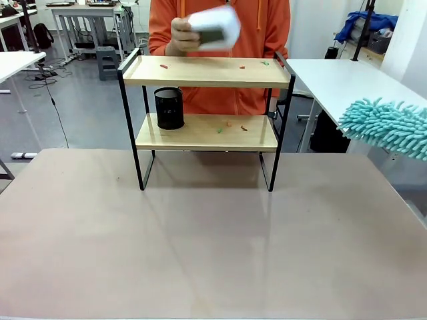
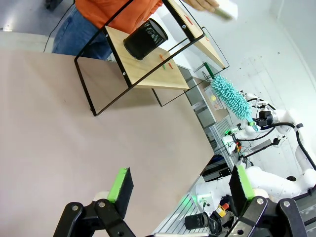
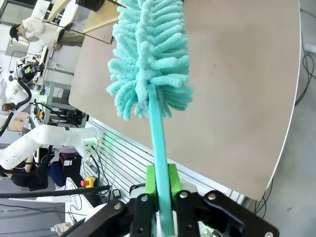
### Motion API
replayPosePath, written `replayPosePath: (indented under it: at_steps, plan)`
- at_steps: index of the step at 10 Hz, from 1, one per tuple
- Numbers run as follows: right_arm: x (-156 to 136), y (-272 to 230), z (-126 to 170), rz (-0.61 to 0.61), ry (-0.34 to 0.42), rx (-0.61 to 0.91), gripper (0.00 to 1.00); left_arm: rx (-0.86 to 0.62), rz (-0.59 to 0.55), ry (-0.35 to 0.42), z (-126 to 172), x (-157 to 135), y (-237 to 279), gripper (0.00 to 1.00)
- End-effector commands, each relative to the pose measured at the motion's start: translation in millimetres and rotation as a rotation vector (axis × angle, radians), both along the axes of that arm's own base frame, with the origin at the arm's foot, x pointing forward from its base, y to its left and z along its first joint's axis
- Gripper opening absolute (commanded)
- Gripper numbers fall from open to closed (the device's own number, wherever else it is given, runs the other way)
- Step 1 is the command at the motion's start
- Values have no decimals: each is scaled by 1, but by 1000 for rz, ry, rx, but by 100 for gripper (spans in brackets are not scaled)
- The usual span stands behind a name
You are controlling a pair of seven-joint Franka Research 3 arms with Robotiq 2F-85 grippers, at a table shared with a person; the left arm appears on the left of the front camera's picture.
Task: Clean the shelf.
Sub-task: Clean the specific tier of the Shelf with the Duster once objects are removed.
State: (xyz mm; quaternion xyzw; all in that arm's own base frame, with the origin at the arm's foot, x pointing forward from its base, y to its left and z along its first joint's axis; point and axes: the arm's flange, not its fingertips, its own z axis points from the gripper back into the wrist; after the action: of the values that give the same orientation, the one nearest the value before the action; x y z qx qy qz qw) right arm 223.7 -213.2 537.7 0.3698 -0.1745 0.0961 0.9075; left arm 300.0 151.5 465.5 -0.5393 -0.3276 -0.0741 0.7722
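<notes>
Shelf (image 1: 207, 72) stands upper centre of the front view, at the far side of the brownish table (image 1: 200, 247), with its black legs on the tabletop. It has two light wood boards. A black mesh cup (image 1: 169, 109) sits on the lower board at its left end. Small red, green and orange scraps (image 1: 230, 125) lie on both boards.

Behind the shelf is a person in an orange top. The person's hand (image 1: 180, 37) holds a blurred white thing (image 1: 217, 28) just above the top board, at top centre of the frame.

Teal duster (image 1: 387, 127) shows its fluffy head at the right edge of the front view, mid-height, apart from the shelf.

Right gripper (image 3: 162, 180) is at bottom centre of the right wrist view. Its green pads are clamped on the duster's thin teal handle, and the duster head rises to the upper centre of that frame.

Left gripper (image 2: 181, 183) is at the bottom of the left wrist view. Its fingers stand wide apart with nothing between them, over bare table and well apart from the shelf, which sits tilted in the upper middle of that frame.
</notes>
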Motion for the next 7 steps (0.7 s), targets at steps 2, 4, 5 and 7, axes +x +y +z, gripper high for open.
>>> replayPosePath:
  at_steps: [2, 4, 5, 7]
  plan:
    - [2, 1, 6, -10, -9, 16, 0, -14, 1, -29, 1, 1, -2, 100]
    - [2, 1, 6, -10, -9, 16, 0, -14, 1, -29, 1, 1, -2, 100]
    - [0, 0, 0, 0, 0, 0, 12, -14, 1, -29, 1, 1, -2, 100]
    - [24, 46, 69, -73, -156, -84, 12, -14, 1, -29, 1, 1, -2, 100]
